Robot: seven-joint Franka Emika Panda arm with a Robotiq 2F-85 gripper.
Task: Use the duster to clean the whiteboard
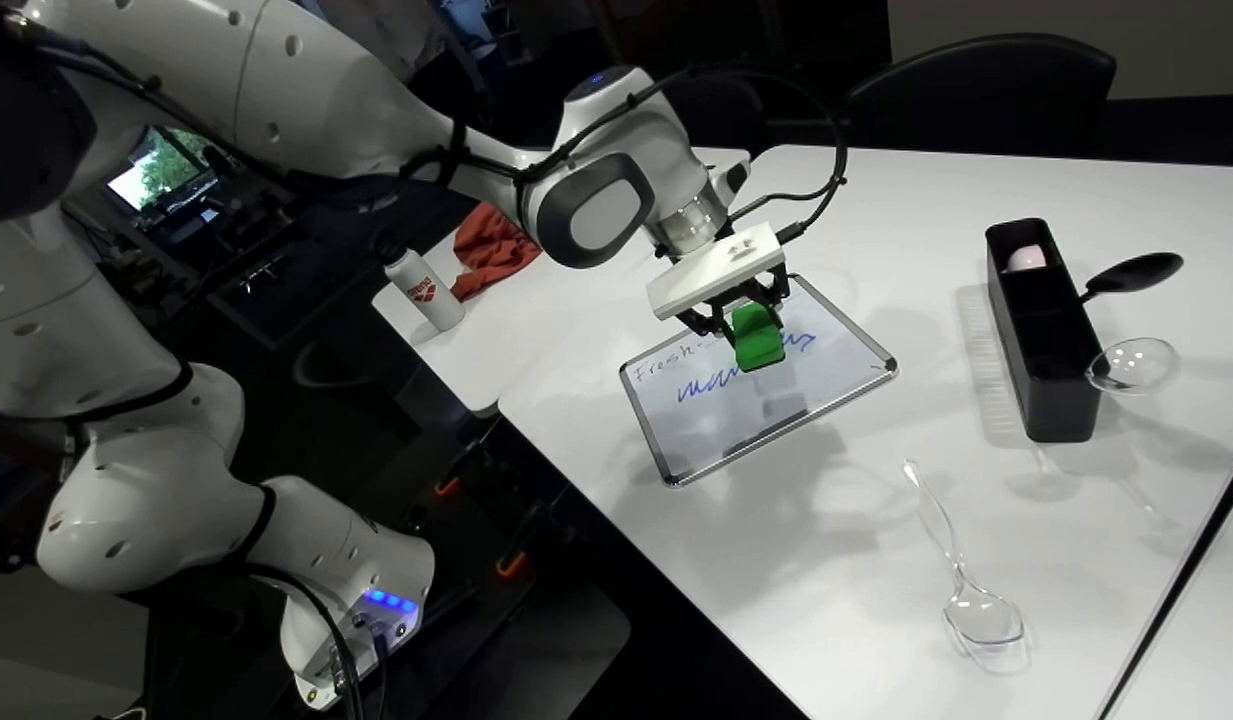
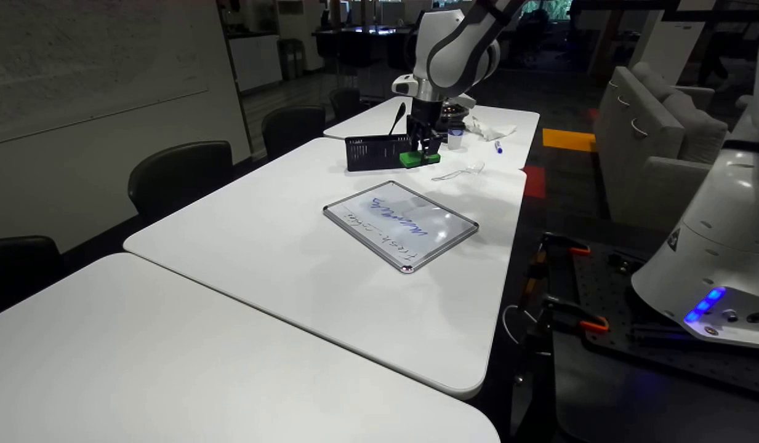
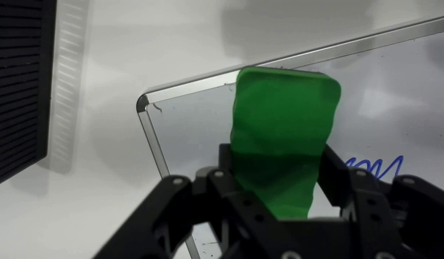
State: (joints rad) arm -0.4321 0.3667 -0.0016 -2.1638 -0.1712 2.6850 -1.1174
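The green duster [image 1: 761,345] is held between the fingers of my gripper [image 1: 752,322], above the board and apart from it. It also shows in the other views [image 2: 414,160] [image 3: 285,108]. My gripper [image 3: 276,160] is shut on the duster's two long sides in the wrist view. The whiteboard [image 1: 711,440] lies flat on the table with its silver frame, dark writing and a blue scribble. In an exterior view the whiteboard [image 2: 419,212] shows unobstructed, with my gripper [image 2: 424,149] appearing above its far side. In the wrist view the duster hides part of the whiteboard [image 3: 193,122].
A tall black box [image 1: 1056,365] holding a black spoon [image 1: 1136,273] and a clear spoon [image 1: 1134,366] stands beside the board. Another clear spoon [image 1: 961,575] lies on the table. A white bottle [image 1: 424,290] and red cloth [image 1: 491,250] are near the robot. A blue marker [image 2: 498,146] lies farther off.
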